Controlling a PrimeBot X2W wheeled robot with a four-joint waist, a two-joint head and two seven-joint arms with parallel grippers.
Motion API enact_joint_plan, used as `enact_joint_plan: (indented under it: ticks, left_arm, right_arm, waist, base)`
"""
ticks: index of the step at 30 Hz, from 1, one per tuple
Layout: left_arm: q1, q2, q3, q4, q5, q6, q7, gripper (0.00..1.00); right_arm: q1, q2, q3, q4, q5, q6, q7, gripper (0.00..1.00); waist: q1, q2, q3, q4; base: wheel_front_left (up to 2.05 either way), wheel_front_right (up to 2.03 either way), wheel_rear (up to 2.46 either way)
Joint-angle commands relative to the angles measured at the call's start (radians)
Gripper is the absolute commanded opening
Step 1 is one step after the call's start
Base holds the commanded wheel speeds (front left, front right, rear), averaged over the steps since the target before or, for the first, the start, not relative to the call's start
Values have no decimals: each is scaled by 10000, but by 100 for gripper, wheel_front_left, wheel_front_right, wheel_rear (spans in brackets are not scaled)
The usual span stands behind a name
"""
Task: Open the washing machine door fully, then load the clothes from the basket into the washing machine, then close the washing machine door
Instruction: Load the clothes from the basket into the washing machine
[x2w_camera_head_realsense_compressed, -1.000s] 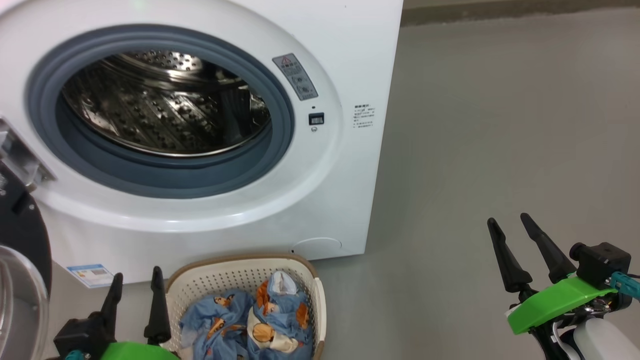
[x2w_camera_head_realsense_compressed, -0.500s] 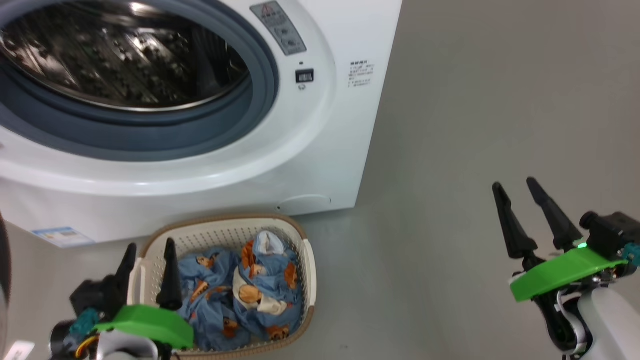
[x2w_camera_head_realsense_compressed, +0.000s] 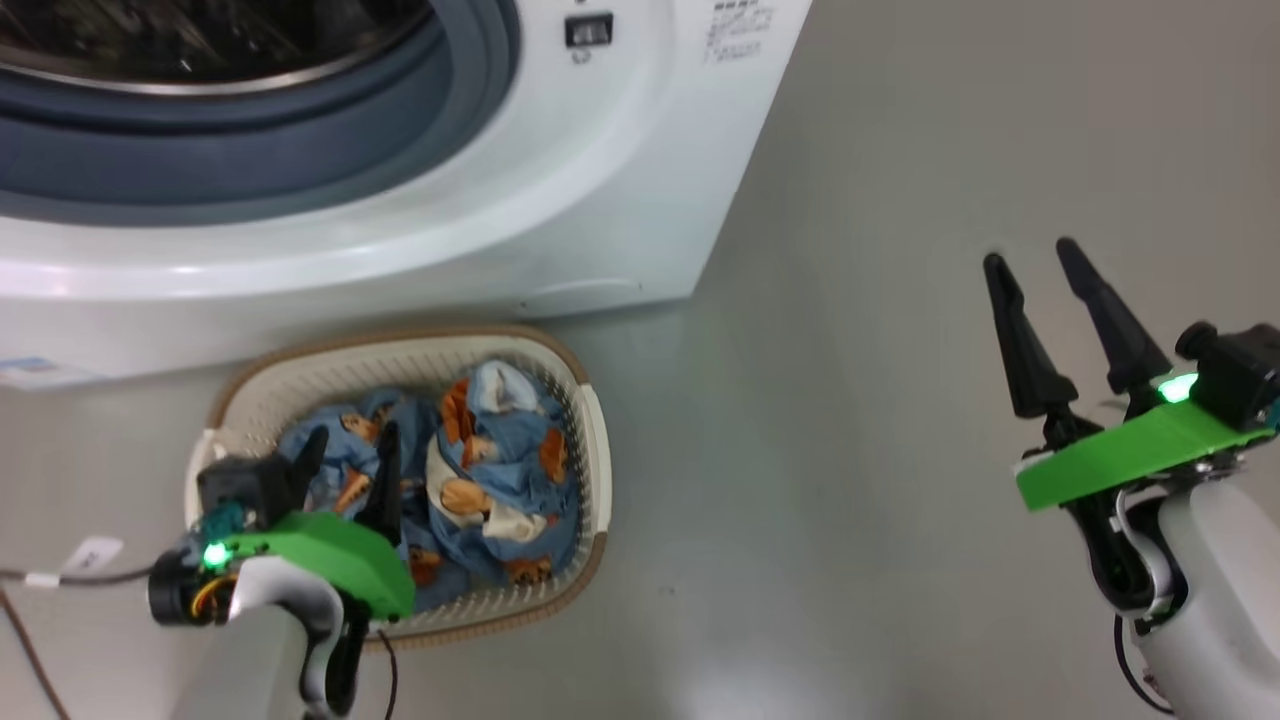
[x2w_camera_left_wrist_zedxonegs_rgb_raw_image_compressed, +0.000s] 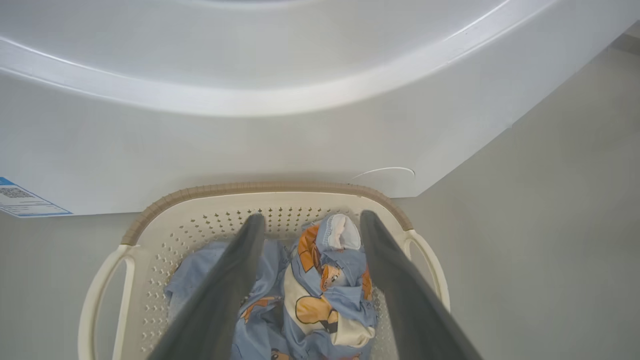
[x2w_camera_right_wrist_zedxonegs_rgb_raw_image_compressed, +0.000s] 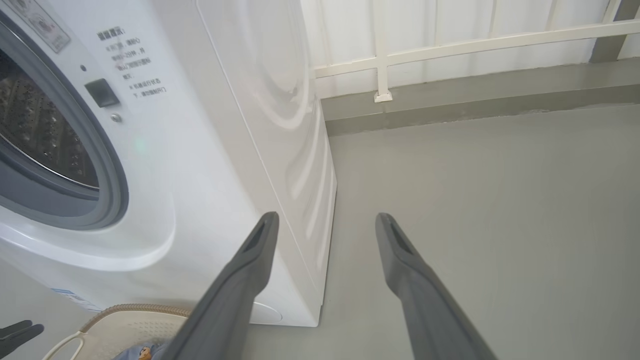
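Left claw (x2w_camera_head_realsense_compressed: 353, 438) poised over the clothes (x2w_camera_head_realsense_compressed: 490, 470) in the basket (x2w_camera_head_realsense_compressed: 400, 338), in front of the washing machine (x2w_camera_head_realsense_compressed: 600, 200).

The head camera has tipped downward in the last second. Measured against the basket, the left claw has moved from beside its left rim to above the blue cartoon-print clothes, fingers spread, nothing between them. The basket sits on the floor (x2w_camera_head_realsense_compressed: 850, 450) just in front of the machine's white panel, below the grey-blue ring (x2w_camera_head_realsense_compressed: 300, 150) of the uncovered drum mouth. The right claw (x2w_camera_head_realsense_compressed: 1030, 255) hangs spread and empty over bare floor, well apart. Loading looks about to begin: next, probably a descent and a pinch on a bundle.
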Motion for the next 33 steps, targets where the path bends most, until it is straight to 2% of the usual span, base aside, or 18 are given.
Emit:
enact_joint_plan:
  ticks: [1, 19, 26, 33]
  left_arm:
    - [-411, 138, 194, 181, -81, -112, -12, 100]
    - [-3352, -188, -393, 4287, -225, -775, 78, 100]
    - [-4103, -172, -600, 5171, -456, -877, 295, 100]
    - [-4640, -88, -917, 5473, -638, -894, 470, 100]
  right_arm:
    - [-114, -153, 132, -254, 159, 56, -122, 100]
    - [-1315, -133, 30, -686, 220, 56, -122, 100]
    - [-1642, 4, -7, -866, 225, 56, -122, 100]
    - [-1787, 188, -38, -971, 227, 56, -122, 100]
  waist:
    - [-1, 0, 884, -213]
    - [-1, 0, 3330, -663]
    - [-1, 0, 4101, -882]
    - [-1, 0, 4693, -1115]
  base:
    - [0, 0, 0]
    - [0, 0, 0]
    - [0, 0, 0]
    - [0, 0, 0]
